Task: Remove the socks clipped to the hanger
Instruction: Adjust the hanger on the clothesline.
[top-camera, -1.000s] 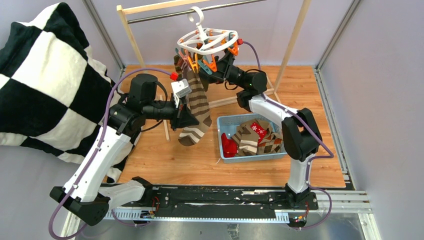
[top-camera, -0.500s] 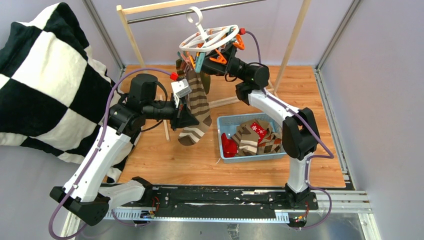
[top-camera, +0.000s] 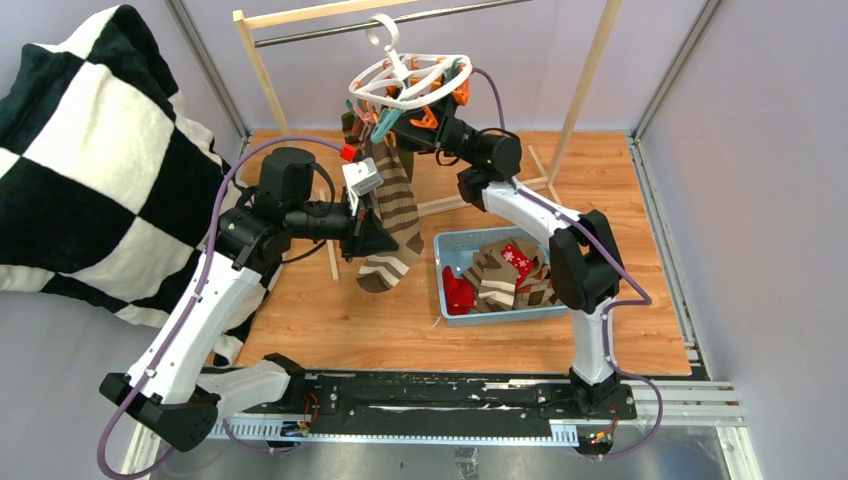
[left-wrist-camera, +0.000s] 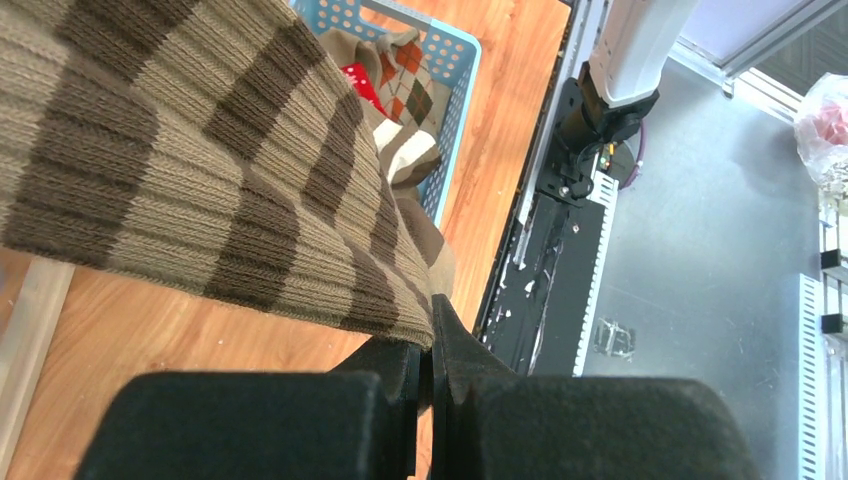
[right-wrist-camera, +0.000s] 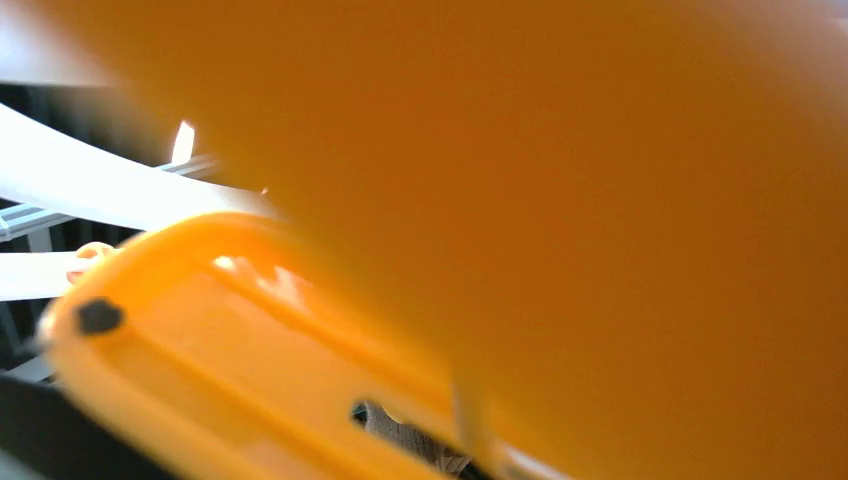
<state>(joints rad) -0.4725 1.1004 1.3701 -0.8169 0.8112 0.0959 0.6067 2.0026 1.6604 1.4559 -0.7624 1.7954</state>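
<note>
Wooden tabletop (top-camera: 330, 330) below, rack rod (top-camera: 330, 31) at the back carrying the hanger (top-camera: 410, 80), with the striped sock (top-camera: 397, 205) dangling long-axis-down from a clip on its left side. Left gripper (left-wrist-camera: 432, 322) nearer, clamped on the sock's lower edge, likely needing a pull straight down, away from the clip. Right gripper (top-camera: 428, 127) up among the orange clothespins (right-wrist-camera: 300, 330), finger spread impossible to tell.

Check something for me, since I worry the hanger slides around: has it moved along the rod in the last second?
Yes. The hanger has slid slightly left along the metal rod, toward the rack's left wooden post.
</note>
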